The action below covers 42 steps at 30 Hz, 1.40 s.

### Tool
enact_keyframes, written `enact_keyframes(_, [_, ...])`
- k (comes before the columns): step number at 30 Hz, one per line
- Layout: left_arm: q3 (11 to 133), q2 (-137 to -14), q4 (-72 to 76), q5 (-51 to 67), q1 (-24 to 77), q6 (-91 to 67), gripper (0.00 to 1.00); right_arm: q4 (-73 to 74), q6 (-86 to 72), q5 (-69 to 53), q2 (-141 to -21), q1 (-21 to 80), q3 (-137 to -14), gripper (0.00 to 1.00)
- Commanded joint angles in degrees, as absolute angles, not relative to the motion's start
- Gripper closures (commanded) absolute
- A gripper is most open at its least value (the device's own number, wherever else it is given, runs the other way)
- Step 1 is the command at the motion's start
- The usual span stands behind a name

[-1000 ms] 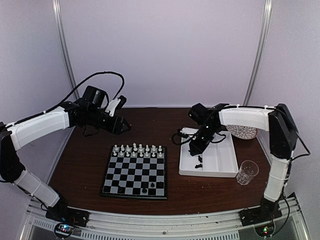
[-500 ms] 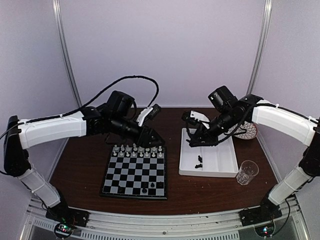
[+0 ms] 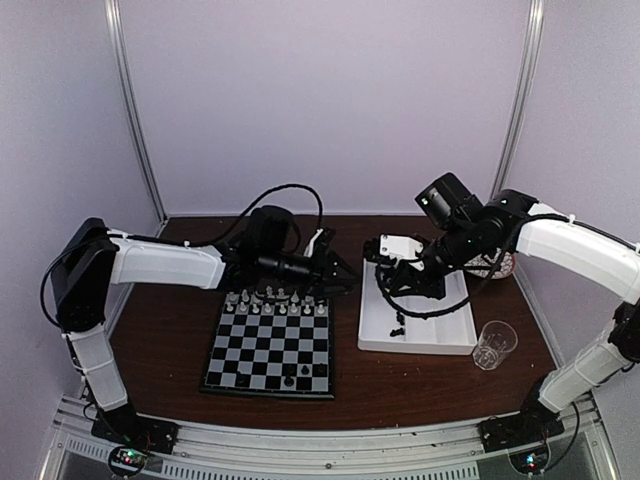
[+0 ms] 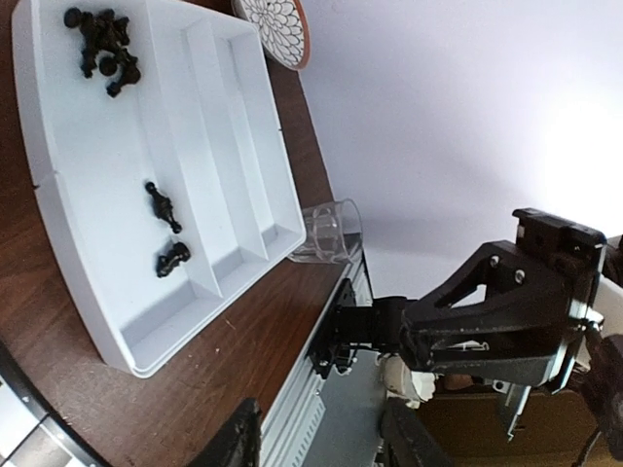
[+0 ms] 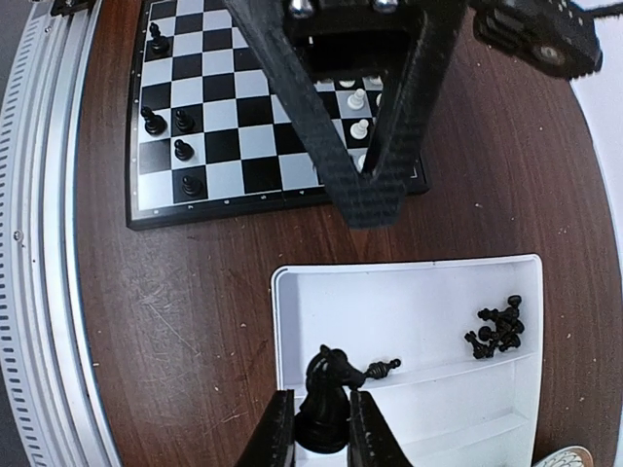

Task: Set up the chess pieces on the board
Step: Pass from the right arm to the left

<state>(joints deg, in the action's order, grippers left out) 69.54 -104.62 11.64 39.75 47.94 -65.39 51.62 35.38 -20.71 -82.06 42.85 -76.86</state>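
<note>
Overhead view of a dark wooden table [image 3: 170, 330] with two white robot arms reaching in from either side. The board [image 3: 268, 350] lies left of centre, a flat square of black and pale checks. White pieces [image 3: 275, 302] fill its two far rows, standing upright. A handful of black pieces [image 5: 182, 151] stand scattered on the near rows, apart from one another.

Just right of the board sits a white divided tray [image 3: 440, 330]. A tight cluster of black chessmen [image 4: 102, 49] lies in the far end of its widest compartment, and two loose black pieces [image 4: 163, 206] lie on their sides further along that compartment.

The right gripper [image 5: 322, 433] hangs over the tray with its fingers closed on a black knight [image 5: 326, 389] — the horse's head shows above the fingertips, and the piece is held by its base.

The left arm stretches across the far edge of the board. Its left gripper [image 4: 321, 440] points toward the tray, fingers parted and empty — nothing lies between them.

A clear glass [image 3: 494, 343] stands on the table near the tray's near right corner. A round patterned disc [image 3: 492, 265] lies at the tray's far right corner, partly hidden by the right arm.
</note>
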Motion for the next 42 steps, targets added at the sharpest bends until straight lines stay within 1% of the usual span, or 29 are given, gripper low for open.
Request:
enact_keyframes(1, [71.75,-107.35,25.02,46.09,49.14,-75.47,0.57,50.85,37.26,-15.17,-80.01,45.08,-76.14,0.86])
enact_keyframes(11, [72.85,-110.59,33.71,48.65,50.59,-81.71,0.62,51.36,37.97,-13.98,-81.13,46.49,-77.46,0.86])
enact_keyframes(19, [73.89,-111.59,33.34,49.63,51.15,-82.7,0.66,51.15,37.71,-13.84,-81.95,47.02,-78.03,0.86])
enact_keyframes(29, [76.93,-112.92,29.93,51.54,52.47,-80.87,0.75,50.54,37.53,-13.14,-82.78,47.37,-78.28,0.86])
enact_keyframes(42, [76.94,-113.6,29.18,51.77,52.6,-80.54,0.89,50.78,37.33,-12.84,-82.79,47.54,-78.44,0.86])
